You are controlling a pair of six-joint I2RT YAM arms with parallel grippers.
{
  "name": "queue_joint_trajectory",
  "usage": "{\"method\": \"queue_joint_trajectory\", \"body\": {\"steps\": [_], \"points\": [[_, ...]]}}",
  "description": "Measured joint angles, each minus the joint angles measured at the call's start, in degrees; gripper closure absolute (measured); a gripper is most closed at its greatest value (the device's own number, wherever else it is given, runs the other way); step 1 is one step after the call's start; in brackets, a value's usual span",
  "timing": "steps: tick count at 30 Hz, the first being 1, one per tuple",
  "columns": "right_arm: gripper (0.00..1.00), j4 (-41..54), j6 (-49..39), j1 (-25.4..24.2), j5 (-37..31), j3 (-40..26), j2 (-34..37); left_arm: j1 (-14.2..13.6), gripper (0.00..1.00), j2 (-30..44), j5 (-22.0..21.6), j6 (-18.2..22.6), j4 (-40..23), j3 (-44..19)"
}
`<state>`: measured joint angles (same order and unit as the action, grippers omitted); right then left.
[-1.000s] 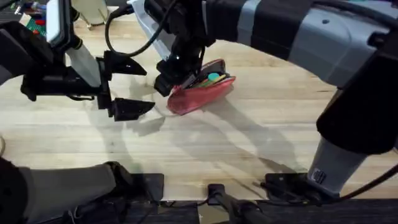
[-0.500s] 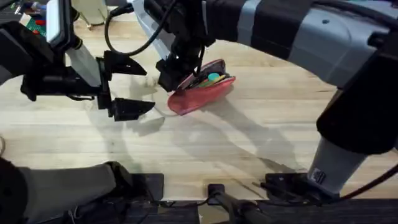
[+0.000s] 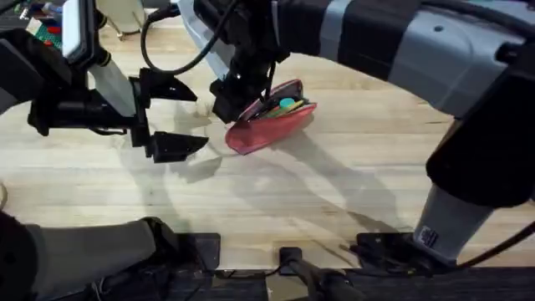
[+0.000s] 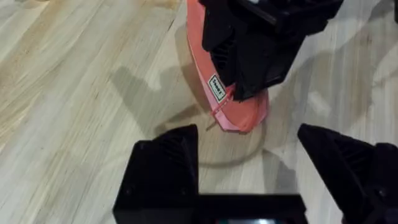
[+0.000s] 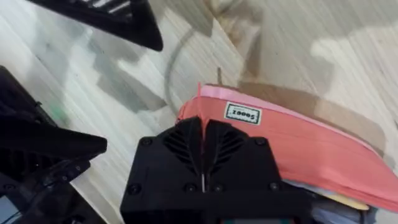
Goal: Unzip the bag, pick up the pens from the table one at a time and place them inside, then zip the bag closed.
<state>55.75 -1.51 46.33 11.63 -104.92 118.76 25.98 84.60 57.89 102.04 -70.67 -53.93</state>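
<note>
The coral-pink bag [image 3: 280,125] lies on the table [image 3: 334,201], its top gaping, with the pens [image 3: 287,104] showing green and yellow inside. My right gripper [image 3: 227,102] is shut on the thin pink pull cord at the bag's left end, beside the small white label [image 5: 242,113]. In the right wrist view its fingers [image 5: 204,146] are pressed together over the bag [image 5: 311,146]. My left gripper [image 3: 180,117] hovers open just left of the bag, touching nothing. In the left wrist view my left gripper [image 4: 249,162] is spread wide, facing the bag's end [image 4: 242,115] and a thin pink pull cord [image 4: 214,119].
The right arm reaches across from the lower right, large and dark over the table's right half. Coloured clutter [image 3: 46,29] and a pale object [image 3: 125,12] sit at the far left back edge. Bare wood lies in front of the bag.
My right gripper has closed at the bag's left end. The bag and the left arm have stayed put.
</note>
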Motion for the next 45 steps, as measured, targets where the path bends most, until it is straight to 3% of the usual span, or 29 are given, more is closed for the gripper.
{"method": "queue_joint_trajectory", "body": {"steps": [12,30,37,45], "points": [[0.968,0.3,0.0,-3.0,0.2,0.2,-4.8,0.0,0.008,0.0,0.0,0.0,0.0,0.0],[0.968,0.2,0.0,-2.9,0.4,0.4,-5.0,0.0,0.006,0.0,0.0,0.0,0.0,0.0],[0.969,0.2,0.0,-2.9,0.4,0.4,-5.0,0.0,0.006,0.0,2.9,0.0,-0.5,0.0],[0.968,0.2,0.0,-2.9,0.4,0.4,-5.0,0.0,0.008,0.0,3.4,0.0,-0.4,0.3]]}}
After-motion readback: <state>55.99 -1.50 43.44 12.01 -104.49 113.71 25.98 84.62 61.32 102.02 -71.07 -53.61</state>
